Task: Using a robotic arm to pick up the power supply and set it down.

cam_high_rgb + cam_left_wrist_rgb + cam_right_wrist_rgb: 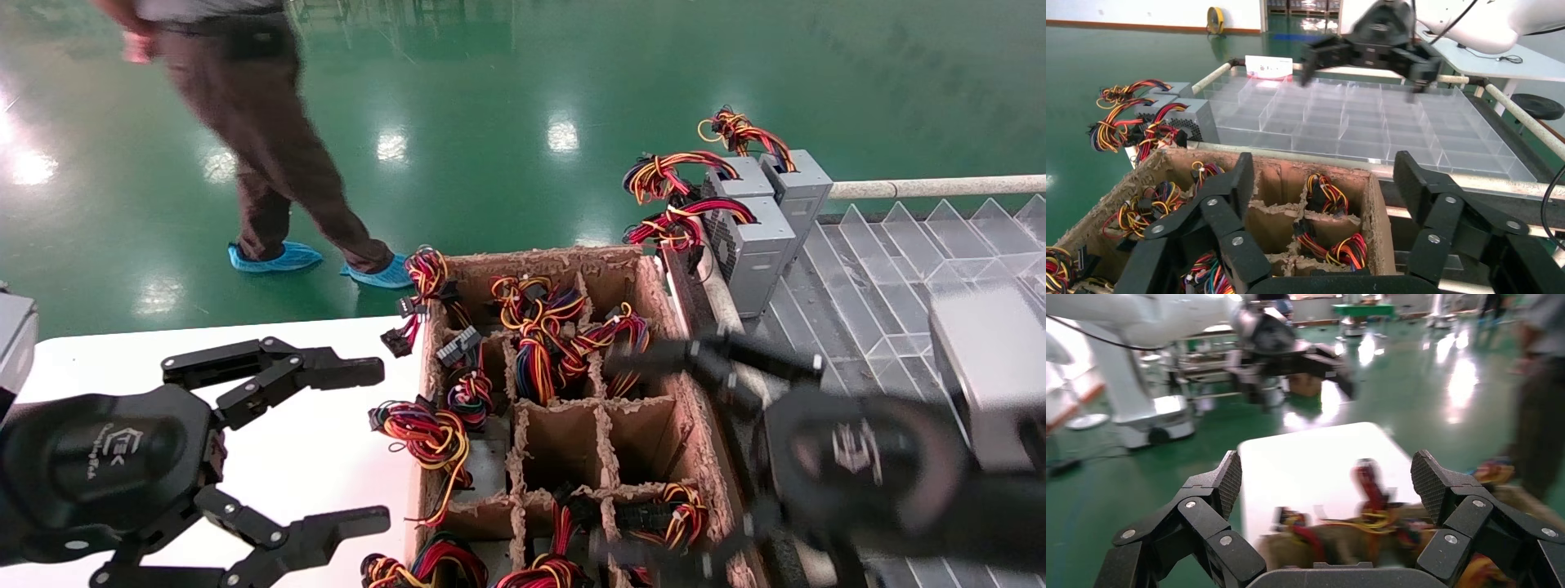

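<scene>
Power supply point(750, 249): grey, perforated, dark-red wires.

Head camera looks down; both wrist cameras share the cardboard crate point(572, 392) close up.

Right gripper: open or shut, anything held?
Open and empty: right gripper fingers spread wide, nothing between them, above the cardboard box.

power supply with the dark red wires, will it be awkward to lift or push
The power supply is a metal box, so probably stiff and heavy for its size. Its wire bundle hangs loose off one end and would likely flop and snag. It stands upright by the tray edge, so a push might tip it.
</scene>
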`<state>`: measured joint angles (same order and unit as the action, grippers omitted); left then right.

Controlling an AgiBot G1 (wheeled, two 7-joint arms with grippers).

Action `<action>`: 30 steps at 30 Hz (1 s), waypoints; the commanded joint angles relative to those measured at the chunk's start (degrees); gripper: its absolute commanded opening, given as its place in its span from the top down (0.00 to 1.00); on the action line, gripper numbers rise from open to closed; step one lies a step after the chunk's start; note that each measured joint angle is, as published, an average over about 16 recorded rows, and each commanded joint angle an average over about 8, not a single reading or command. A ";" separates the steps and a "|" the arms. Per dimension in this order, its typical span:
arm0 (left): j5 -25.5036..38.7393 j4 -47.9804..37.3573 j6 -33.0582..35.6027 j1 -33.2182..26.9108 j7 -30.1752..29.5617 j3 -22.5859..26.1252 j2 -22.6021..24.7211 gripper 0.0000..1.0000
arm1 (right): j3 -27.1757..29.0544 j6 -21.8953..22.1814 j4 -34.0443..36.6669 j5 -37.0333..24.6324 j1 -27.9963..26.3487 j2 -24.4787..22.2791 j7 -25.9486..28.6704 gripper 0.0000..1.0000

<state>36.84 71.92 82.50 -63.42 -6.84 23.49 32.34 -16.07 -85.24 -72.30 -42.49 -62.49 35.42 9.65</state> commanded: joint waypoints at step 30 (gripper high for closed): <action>0.00 -0.01 -0.01 0.01 0.00 0.00 0.00 0.00 | 0.08 -0.49 -1.37 0.71 1.02 -0.45 1.09 0.00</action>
<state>36.84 71.91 82.49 -63.42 -6.84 23.49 32.34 -15.99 -85.74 -73.68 -41.77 -61.46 34.96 10.74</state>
